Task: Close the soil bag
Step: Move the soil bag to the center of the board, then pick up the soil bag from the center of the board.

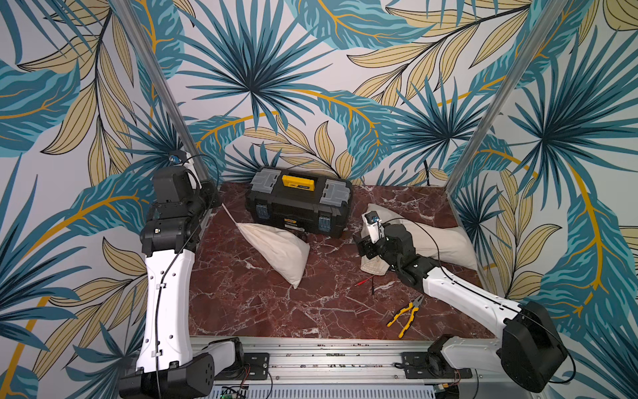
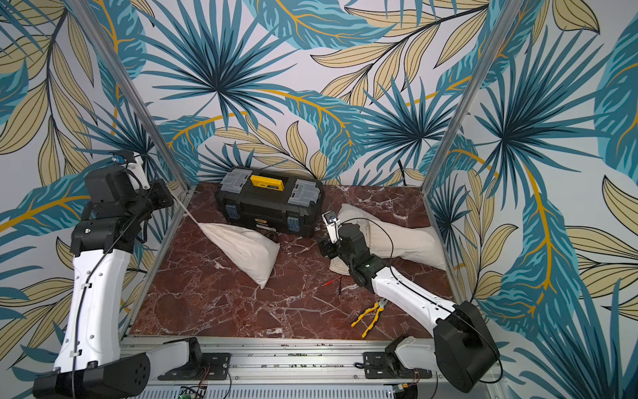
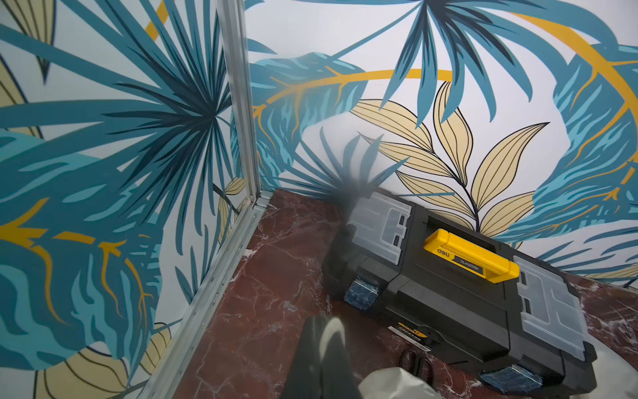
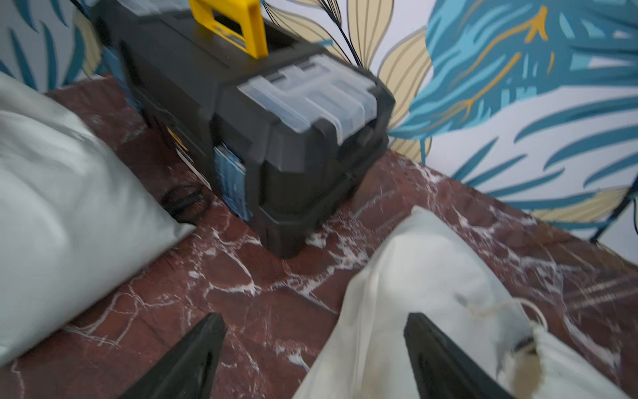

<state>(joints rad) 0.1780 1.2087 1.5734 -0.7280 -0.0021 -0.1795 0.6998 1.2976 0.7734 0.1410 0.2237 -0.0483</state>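
String (image 1: 229, 214) of the soil bag (image 1: 276, 248) is pinched in the left gripper (image 3: 322, 331) for pulling shut; next the wide-spread right gripper (image 4: 316, 319) should probably go to the other bag, at the right.

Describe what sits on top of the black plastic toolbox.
Atop the black plastic toolbox: a yellow carry handle between two clear-lidded compartments, nothing loose. Its shut lid hides whatever is inside.
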